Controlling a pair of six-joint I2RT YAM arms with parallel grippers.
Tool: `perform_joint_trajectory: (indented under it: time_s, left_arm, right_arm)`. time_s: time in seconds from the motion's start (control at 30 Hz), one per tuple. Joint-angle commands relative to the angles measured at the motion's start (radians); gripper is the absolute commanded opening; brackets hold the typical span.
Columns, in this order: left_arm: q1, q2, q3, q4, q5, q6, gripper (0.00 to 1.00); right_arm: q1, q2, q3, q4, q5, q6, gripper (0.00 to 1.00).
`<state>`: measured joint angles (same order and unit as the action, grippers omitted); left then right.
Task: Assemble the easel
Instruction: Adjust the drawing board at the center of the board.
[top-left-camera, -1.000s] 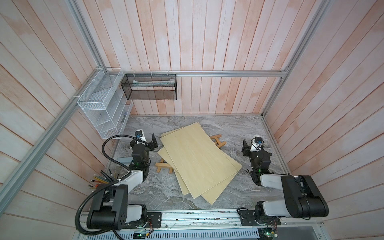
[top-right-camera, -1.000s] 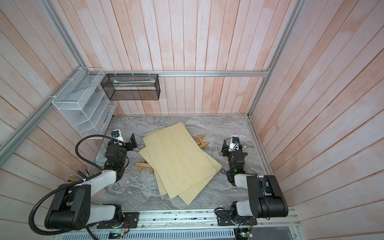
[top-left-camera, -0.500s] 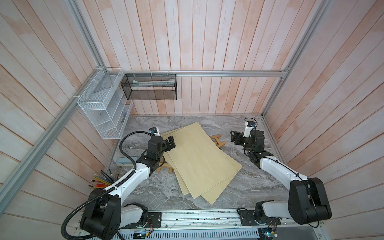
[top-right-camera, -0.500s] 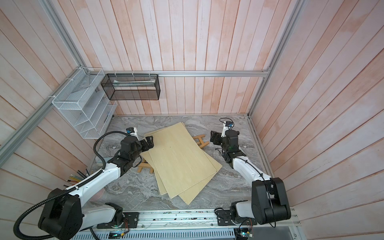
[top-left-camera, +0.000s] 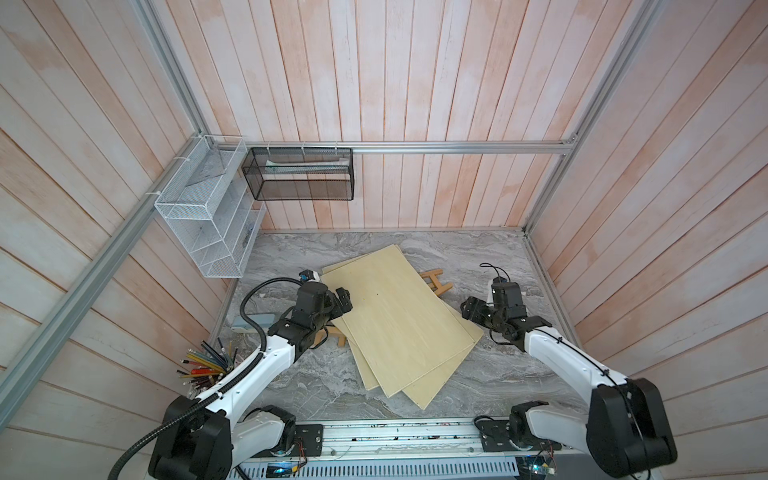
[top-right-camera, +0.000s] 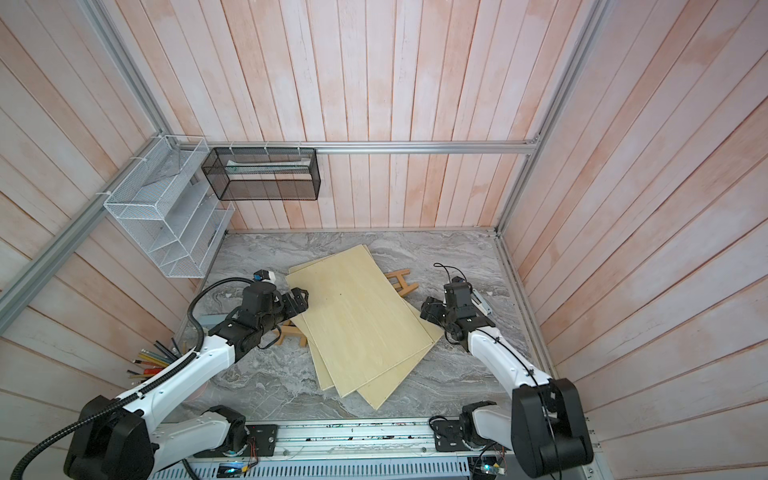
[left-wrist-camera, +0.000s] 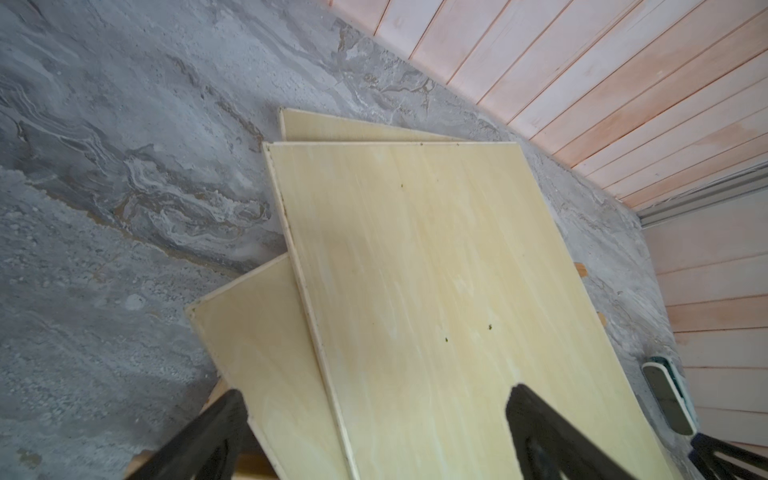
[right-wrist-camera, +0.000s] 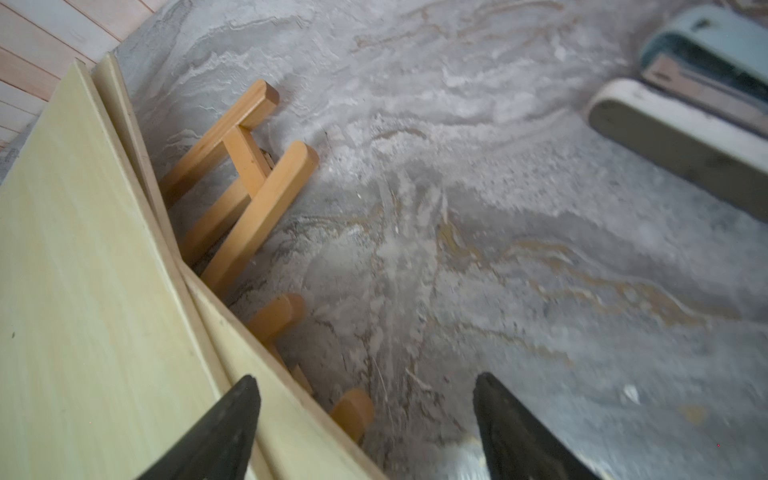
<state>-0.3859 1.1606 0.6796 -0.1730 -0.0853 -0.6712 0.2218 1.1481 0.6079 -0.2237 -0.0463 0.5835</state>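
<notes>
Swinging both arms in from the near corners since a second ago, now flanking the boards (top-left-camera: 399, 328). Hovering left gripper (top-left-camera: 343, 297) over the stack's 10 o'clock edge, jaws spread wide, gripping nothing. Hanging right gripper (top-left-camera: 471, 311) just beside the 3 o'clock edge, jaws parted too, empty. Spotting easel (top-left-camera: 436, 283) lying flat at centre of table (top-left-camera: 299, 257), mostly buried under the boards, wooden bits poking out at 1 o'clock and 8 o'clock of the stack.

Wooden easel (right-wrist-camera: 257, 212), flat, mostly under plywood boards (top-left-camera: 399, 328)
</notes>
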Motion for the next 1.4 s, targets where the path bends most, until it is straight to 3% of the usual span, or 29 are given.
perform_joint_trajectory:
  time_s: [0.0, 0.17, 0.33, 0.47, 0.77, 1.03, 1.23, 1.37]
  left_arm:
    - [-0.008, 0.016, -0.011, -0.002, 0.027, -0.020, 1.00]
    - [-0.017, 0.078, 0.011, 0.020, 0.039, -0.018, 1.00]
    - [-0.021, 0.119, 0.057, -0.019, -0.012, -0.024, 1.00]
    - [-0.021, 0.116, 0.074, -0.059, -0.096, -0.055, 1.00]
    - [-0.021, 0.119, 0.083, -0.110, -0.208, -0.132, 1.00]
    - [-0.020, 0.129, 0.097, -0.152, -0.263, -0.195, 1.00]
    - [-0.020, 0.134, 0.118, -0.177, -0.307, -0.164, 1.00]
    - [-0.020, 0.150, 0.117, -0.168, -0.299, -0.143, 1.00]
  right_arm:
    - [0.003, -0.127, -0.044, -0.186, 0.020, 0.094, 0.83]
    - [0.004, -0.241, -0.059, -0.299, -0.073, 0.076, 0.83]
    - [0.004, -0.214, -0.104, -0.268, -0.363, -0.017, 0.82]
    - [0.009, -0.173, -0.122, -0.203, -0.499, -0.043, 0.82]
    - [0.120, -0.017, -0.084, -0.012, -0.592, -0.047, 0.81]
    - [0.320, 0.264, 0.144, 0.011, -0.583, -0.202, 0.79]
    - [0.351, 0.444, 0.294, -0.036, -0.646, -0.258, 0.75]
    - [0.333, 0.405, 0.283, -0.062, -0.569, -0.245, 0.78]
